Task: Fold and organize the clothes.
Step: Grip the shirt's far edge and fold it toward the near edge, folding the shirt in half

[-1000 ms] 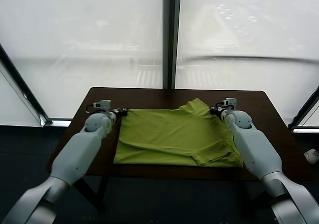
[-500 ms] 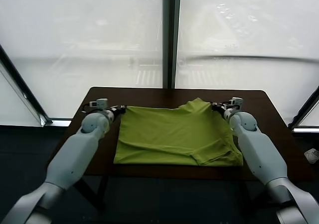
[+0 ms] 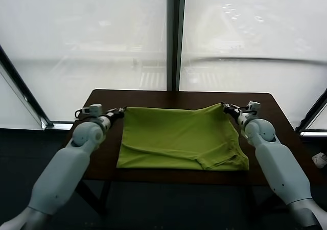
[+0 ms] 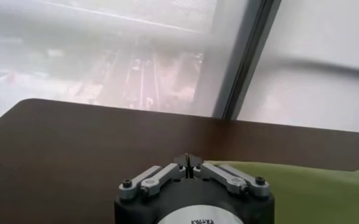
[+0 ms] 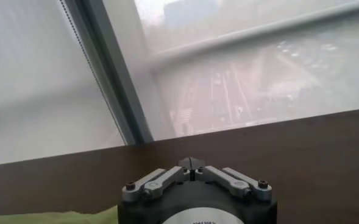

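Dark brown worktop [image 3: 102, 99] before two bright frosted window panes [image 3: 87, 41] split by a dark mullion [image 3: 174, 36], dark floor [image 3: 20, 153] below

A dark brown table [image 3: 271, 118] carries the lime-green T-shirt [image 3: 179, 138], its far edge held up by both grippers

Upper-floor office or lab room, dark wooden table [image 3: 102, 99] against tall frosted windows [image 3: 102, 41], dark window frames [image 3: 173, 36]

dark wooden table [image 3: 104, 99] | frosted windows [image 3: 92, 41] behind | black window post [image 3: 176, 36] between panes
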Controlling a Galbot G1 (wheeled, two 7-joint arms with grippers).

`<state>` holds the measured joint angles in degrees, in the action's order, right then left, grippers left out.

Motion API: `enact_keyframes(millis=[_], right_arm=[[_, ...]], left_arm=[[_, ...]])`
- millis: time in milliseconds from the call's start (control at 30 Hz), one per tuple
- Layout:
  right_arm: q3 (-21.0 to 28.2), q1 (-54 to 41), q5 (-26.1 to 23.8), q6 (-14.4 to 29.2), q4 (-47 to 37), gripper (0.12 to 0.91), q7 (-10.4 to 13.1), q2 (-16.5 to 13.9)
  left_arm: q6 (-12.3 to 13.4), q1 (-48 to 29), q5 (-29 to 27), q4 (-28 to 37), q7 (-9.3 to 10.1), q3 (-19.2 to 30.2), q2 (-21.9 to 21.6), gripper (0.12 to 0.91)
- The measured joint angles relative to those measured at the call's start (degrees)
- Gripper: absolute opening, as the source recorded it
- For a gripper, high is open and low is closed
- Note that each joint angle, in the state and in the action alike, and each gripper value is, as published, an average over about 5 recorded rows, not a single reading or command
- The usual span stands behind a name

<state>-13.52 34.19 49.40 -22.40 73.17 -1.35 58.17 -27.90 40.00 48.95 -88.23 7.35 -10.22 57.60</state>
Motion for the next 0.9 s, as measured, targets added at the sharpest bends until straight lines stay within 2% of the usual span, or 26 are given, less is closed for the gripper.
enact_keyframes(millis=[200, 367, 533, 700, 900], right_arm=[[-1.7, 4.2, 0.8, -1.6, 5.1, 0.139, 1.3, -2.7], [-3.1, 8.0, 1.4, -2.7, 9.7, 0.139, 2.2, -5.0], [-4.8, 12.5, 1.9, -4.1, 15.1, 0.139, 3.4, -7.9], [-5.9, 16.8, 2.0, -5.9, 19.9, 0.139, 4.7, -10.8], [-6.1, 19.2, 2.1, -6.7, 22.7, 0.166, 4.5, -12.4]], left_arm=[[0.0, 4.5, 0.1, -5.6, 0.28, -2.5, -1.8, 0.18], [-0.3, 8.8, 0.4, -9.7, 1.33, -4.4, -2.9, 0.18], [-0.7, 12.8, 0.7, -13.5, 2.36, -6.0, -3.1, 0.18], [-0.8, 16.7, 0.3, -16.9, 2.61, -7.5, -2.8, 0.18], [-0.7, 19.4, -0.3, -18.3, 2.39, -7.9, -2.3, 0.18]])
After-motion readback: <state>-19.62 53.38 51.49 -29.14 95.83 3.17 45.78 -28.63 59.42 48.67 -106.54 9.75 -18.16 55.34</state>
